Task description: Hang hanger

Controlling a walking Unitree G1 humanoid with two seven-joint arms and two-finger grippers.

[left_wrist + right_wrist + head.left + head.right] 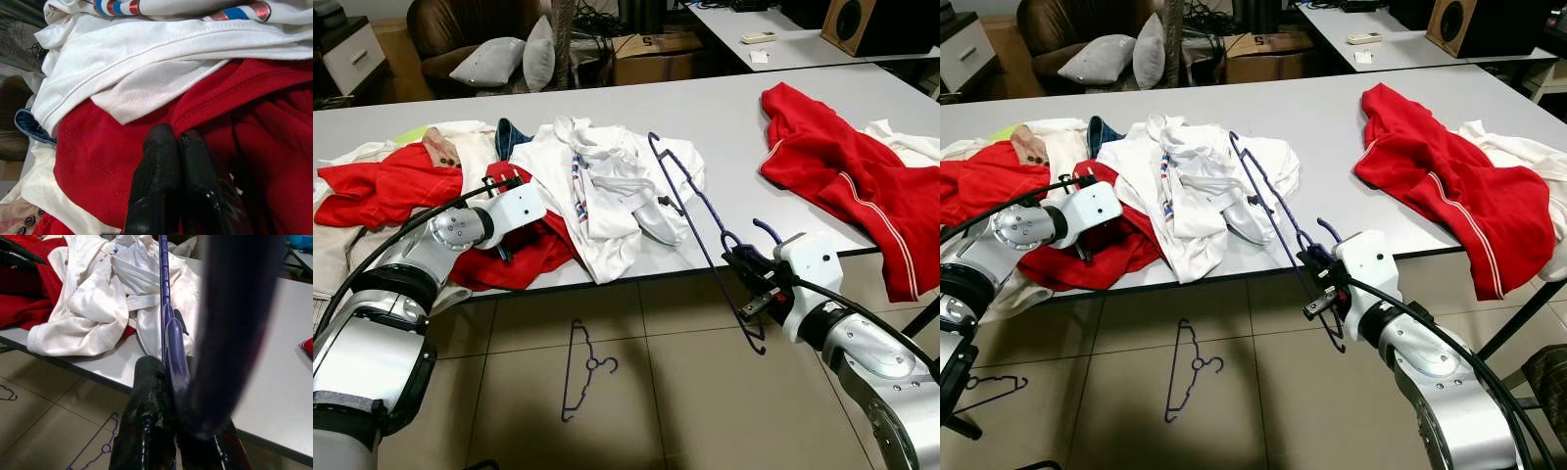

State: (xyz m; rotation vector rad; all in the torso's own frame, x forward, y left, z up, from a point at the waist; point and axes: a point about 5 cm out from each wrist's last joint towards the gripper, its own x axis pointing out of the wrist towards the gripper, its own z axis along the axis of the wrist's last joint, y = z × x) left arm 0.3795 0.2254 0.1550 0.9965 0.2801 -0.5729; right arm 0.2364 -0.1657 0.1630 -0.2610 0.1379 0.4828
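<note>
Both jaws closed: right gripper [751, 277] clamped on the purple hanger [690, 201] near its hook, lower right of centre in the left eye view; left gripper [178, 147] has its two black fingers pressed together with a fold of red cloth pinched between their tips; largest to smallest: grey table [724, 117] spans the frame from left edge to right edge, tiled floor [656, 392] below it; red garment with white stripe [852, 186] at the right, draped over the table's front edge; white shirt pile [607, 191] at centre, a red-white-blue striped trim visible on it; red shirt [386, 186] at the left, more red cloth [524, 250] under the white pile at the front edge, beside the left gripper; held hanger runs tilted from above the white pile at upper centre down past the table edge to the right gripper, its lower end hanging off the table in front of the floor; second purple hanger [582, 372] flat on the floor, lower centre; third hanger [994, 387] on the floor at lower left of the right eye view; cardboard box [656, 54] at top centre behind the table, a mark like "5" on its flap, not clearly readable; grey cushions [509, 59] on a brown chair, upper left; speaker [871, 24] in the upper right corner; no other writing legible.
</note>
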